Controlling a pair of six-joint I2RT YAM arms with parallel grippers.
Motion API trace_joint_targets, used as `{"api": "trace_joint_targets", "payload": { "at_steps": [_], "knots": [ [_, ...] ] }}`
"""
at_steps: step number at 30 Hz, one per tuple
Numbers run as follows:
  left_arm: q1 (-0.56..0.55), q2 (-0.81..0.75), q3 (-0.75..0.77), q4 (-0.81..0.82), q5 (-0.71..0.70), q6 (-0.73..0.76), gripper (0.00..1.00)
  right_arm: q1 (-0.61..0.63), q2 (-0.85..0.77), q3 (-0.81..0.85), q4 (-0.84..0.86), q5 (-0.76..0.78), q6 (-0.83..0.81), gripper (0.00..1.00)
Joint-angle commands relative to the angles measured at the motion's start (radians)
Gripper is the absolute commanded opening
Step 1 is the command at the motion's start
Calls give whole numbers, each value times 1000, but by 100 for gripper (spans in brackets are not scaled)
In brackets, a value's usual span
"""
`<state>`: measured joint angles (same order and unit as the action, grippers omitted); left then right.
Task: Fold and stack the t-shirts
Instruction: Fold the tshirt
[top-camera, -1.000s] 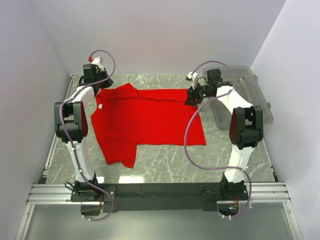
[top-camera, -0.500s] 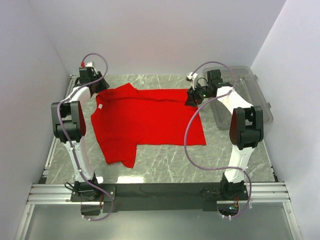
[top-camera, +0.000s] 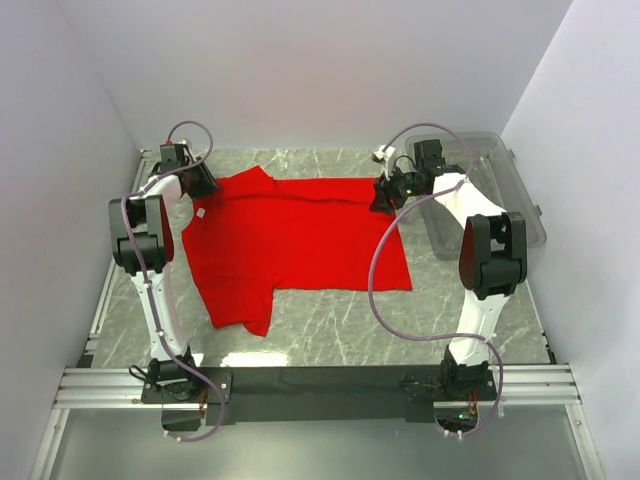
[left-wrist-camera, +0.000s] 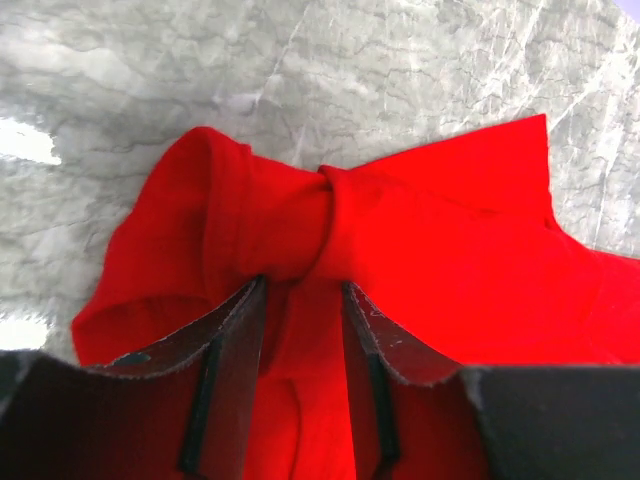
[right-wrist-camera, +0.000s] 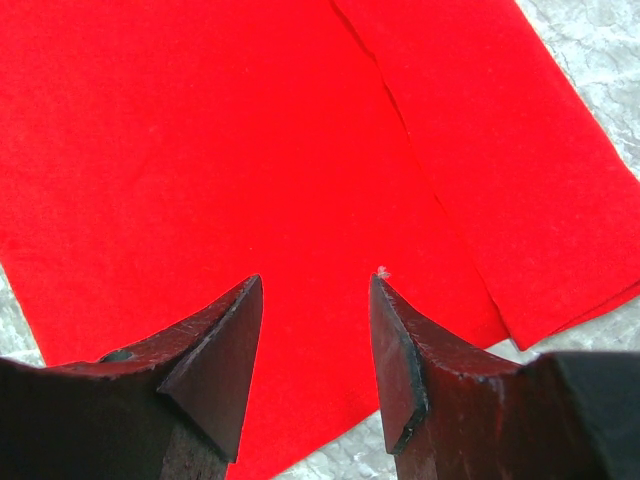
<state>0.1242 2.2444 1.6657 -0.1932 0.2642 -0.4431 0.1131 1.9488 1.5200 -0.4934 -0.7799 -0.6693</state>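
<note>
The red t-shirt (top-camera: 300, 235) lies spread on the marble table, one sleeve (top-camera: 240, 310) pointing toward the near side. A small white label (top-camera: 200, 212) shows at its left edge. My left gripper (top-camera: 197, 180) hovers at the shirt's far-left corner. In the left wrist view it (left-wrist-camera: 300, 285) is open, with a bunched fold of the t-shirt (left-wrist-camera: 430, 230) lying at and under its fingertips. My right gripper (top-camera: 383, 195) is over the far-right corner. It (right-wrist-camera: 315, 280) is open just above the flat t-shirt (right-wrist-camera: 200, 150), nothing between its fingers.
A clear plastic bin (top-camera: 515, 200) stands at the far right, beside the right arm. White walls close in the table on three sides. A metal rail (top-camera: 320, 385) with both arm bases runs along the near edge.
My left gripper has opened, coming down to the bunched far-left corner, and its wrist has shifted a little left and down. The right arm and the shirt's spread stay the same.
</note>
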Motion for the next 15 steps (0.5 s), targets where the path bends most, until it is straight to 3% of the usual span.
{"api": "trace_joint_targets", "payload": {
  "at_steps": [1,15],
  "knots": [
    [8,9,60,12,66,-19,41,-7,-57,0,23,-18,10,54],
    [20,49,97,35,142,-32,40,-10,-54,3,21,-18,8,54]
  ]
}}
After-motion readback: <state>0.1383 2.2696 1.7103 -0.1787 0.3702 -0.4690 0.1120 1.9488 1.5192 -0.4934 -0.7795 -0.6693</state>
